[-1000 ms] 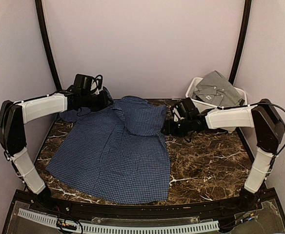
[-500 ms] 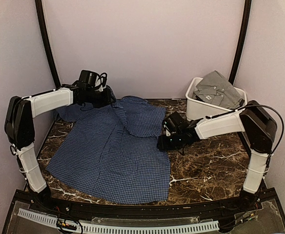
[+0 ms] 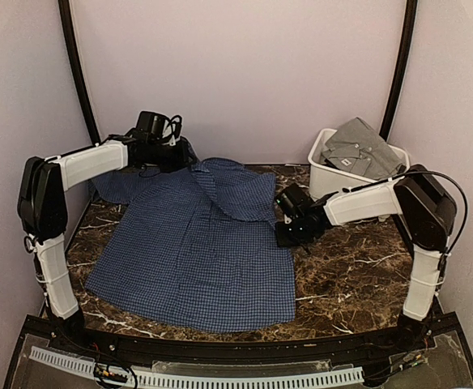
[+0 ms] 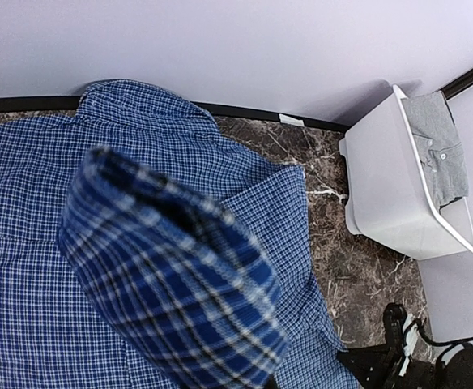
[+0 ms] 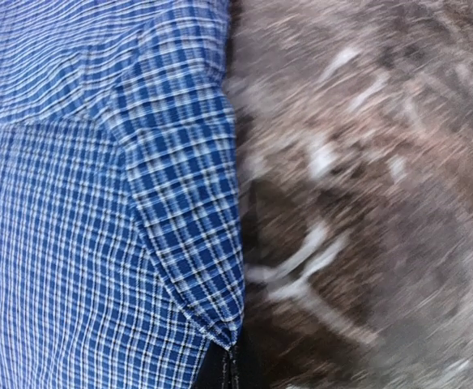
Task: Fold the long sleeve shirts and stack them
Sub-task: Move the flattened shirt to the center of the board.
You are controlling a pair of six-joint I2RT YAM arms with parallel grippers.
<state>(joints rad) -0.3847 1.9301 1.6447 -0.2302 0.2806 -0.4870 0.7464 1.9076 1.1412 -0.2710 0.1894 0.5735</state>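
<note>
The navy-blue checked shirt (image 3: 192, 251) lies spread on the marble table, collar toward the back wall. My left gripper (image 3: 186, 156) is at the shirt's back left, shut on a lifted fold of it; that fold (image 4: 172, 275) fills the left wrist view and hides the fingers. My right gripper (image 3: 280, 233) is shut on the shirt's right edge, where a corner of checked cloth (image 5: 196, 267) runs down into the closed jaws (image 5: 230, 369). The grey shirt (image 3: 362, 150) lies folded in the white bin (image 3: 325, 185), also in the left wrist view (image 4: 441, 154).
The white bin (image 4: 382, 194) stands at the back right corner against the wall. Bare marble (image 3: 358, 267) lies right of the shirt. Black vertical posts (image 3: 76, 73) frame the back corners. The right arm (image 4: 398, 365) shows dark at the left wrist view's bottom.
My right gripper went from open beside the shirt to shut on its right edge, and the cloth shifted slightly right. My left gripper moved its fold slightly toward the back wall.
</note>
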